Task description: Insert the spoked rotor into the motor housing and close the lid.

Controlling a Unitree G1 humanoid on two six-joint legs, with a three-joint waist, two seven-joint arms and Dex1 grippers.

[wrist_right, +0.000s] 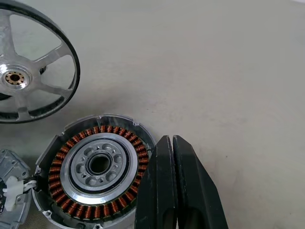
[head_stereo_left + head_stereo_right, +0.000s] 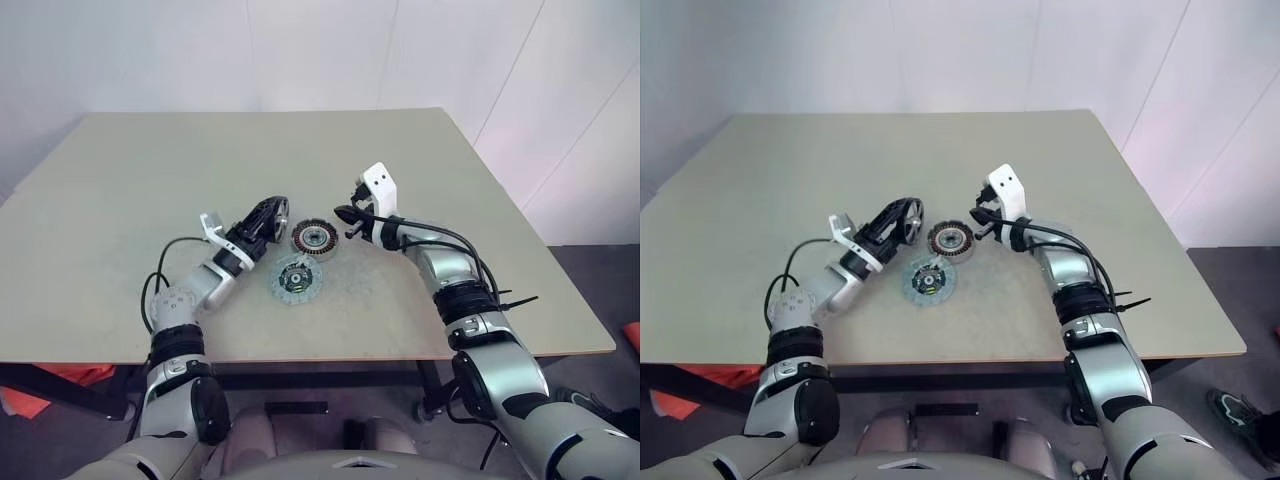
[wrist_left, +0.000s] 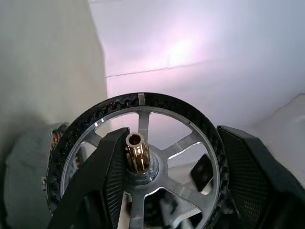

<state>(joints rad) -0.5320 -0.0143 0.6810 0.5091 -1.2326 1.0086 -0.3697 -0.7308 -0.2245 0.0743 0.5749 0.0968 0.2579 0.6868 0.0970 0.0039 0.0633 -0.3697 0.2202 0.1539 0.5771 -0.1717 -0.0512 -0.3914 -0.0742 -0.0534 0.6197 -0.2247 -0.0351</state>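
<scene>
The spoked rotor (image 3: 138, 162) — dark toothed rim, silvery spokes, brass pinion at its hub — stands on edge in the left claw (image 2: 268, 222), raised at 9 o'clock of the motor housing (image 2: 314, 238). The lid (image 2: 296, 279) lies flat on the bench (image 2: 120, 180) at 7 o'clock. The right claw (image 1: 172, 181) — pressed shut, empty — sits at 3 o'clock.

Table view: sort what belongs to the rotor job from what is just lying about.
Belongs to the job:
- dark-rimmed silvery spoked rotor, clamped in the left gripper
- copper-wound dark round motor housing
- flat bluish-silver lid
- right gripper, shut beside the housing

Lying about:
- nothing besides the beige table itself
</scene>
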